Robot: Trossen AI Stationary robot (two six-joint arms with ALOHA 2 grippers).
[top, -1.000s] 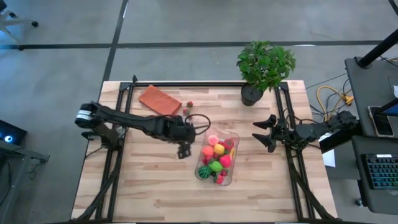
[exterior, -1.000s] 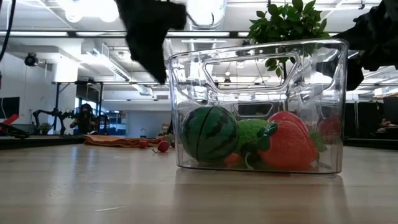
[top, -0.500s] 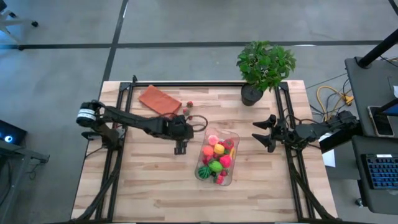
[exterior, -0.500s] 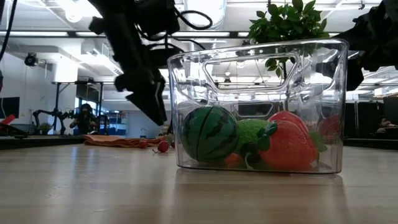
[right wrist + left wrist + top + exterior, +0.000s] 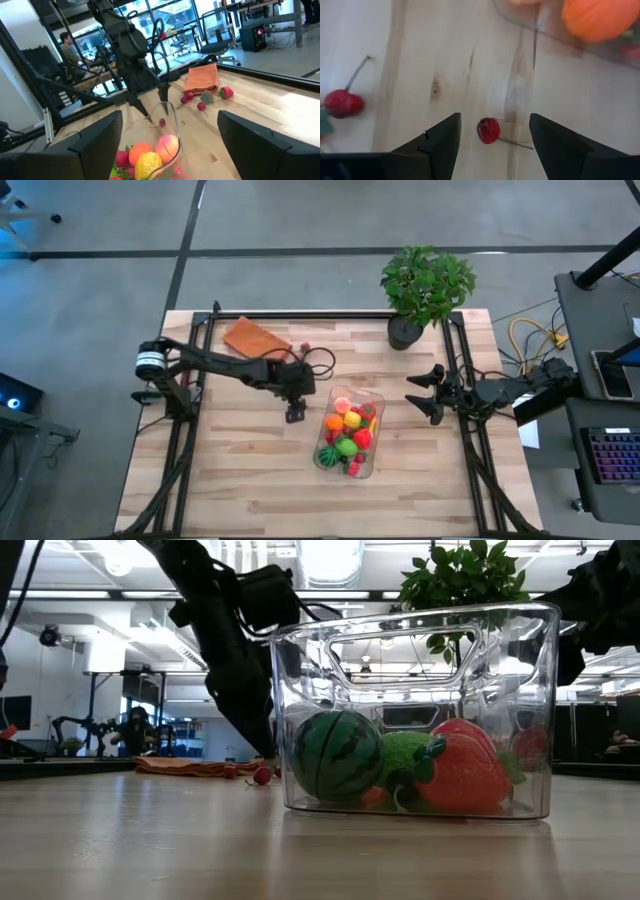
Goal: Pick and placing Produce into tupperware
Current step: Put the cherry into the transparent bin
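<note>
The clear tupperware [image 5: 350,433] stands mid-table, holding several toy fruits, among them a watermelon [image 5: 336,755] and a strawberry [image 5: 462,770]. My left gripper [image 5: 295,412] is open, low over the wood just left of the tub. In the left wrist view [image 5: 495,120] its fingers stand on either side of a small red cherry [image 5: 489,130] that lies on the table, apart from both. A second cherry [image 5: 342,103] lies farther off. My right gripper [image 5: 425,393] waits open, right of the tub.
An orange-brown pad [image 5: 256,339] lies at the far left, with loose red produce [image 5: 304,348] beside it. A potted plant [image 5: 424,290] stands at the far edge. Bare wood stretches along the near side. A person [image 5: 67,42] sits in the room beyond.
My left gripper has come down from above the tub's rim to just over the table. It has shifted a little toward the far edge, beside the tub's left wall. The tub and its fruit have stayed put.
</note>
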